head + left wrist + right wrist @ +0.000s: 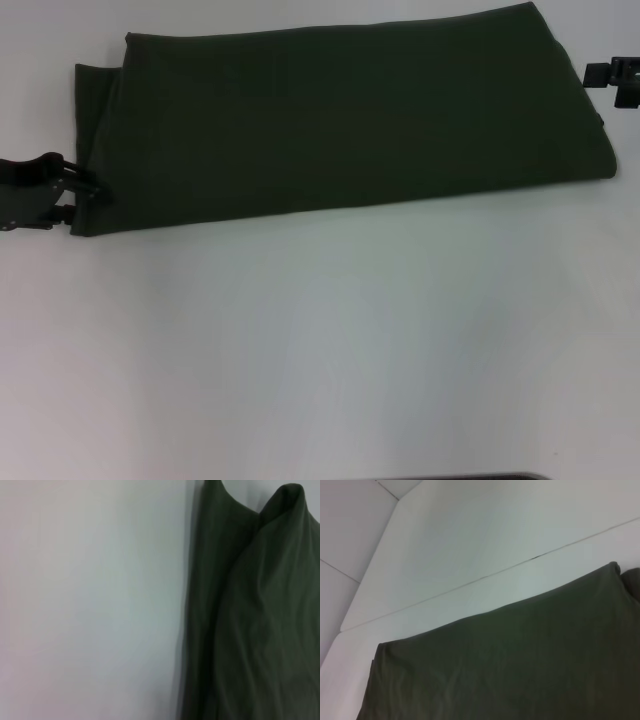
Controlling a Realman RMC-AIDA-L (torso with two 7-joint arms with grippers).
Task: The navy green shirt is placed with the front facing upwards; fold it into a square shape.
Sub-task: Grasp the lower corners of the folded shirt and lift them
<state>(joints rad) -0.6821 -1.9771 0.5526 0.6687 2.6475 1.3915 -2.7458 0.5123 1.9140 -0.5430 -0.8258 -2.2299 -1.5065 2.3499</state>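
Note:
The navy green shirt [340, 120] lies folded into one long dark band across the far half of the white table, plain side up, with no lettering showing. A lower layer sticks out a little at its left end. My left gripper [85, 200] is at the band's near left corner, touching or almost touching the cloth edge. My right gripper [612, 80] hangs just off the band's far right end, mostly cut off by the picture edge. The left wrist view shows the shirt [250, 620] rippled beside bare table. In the right wrist view the shirt [520, 670] lies flat.
The white table [320, 340] stretches bare in front of the shirt to the near edge. A thin seam [485, 575] runs across the tabletop beyond the shirt's far side, and the table's corner edge [370, 575] shows past it.

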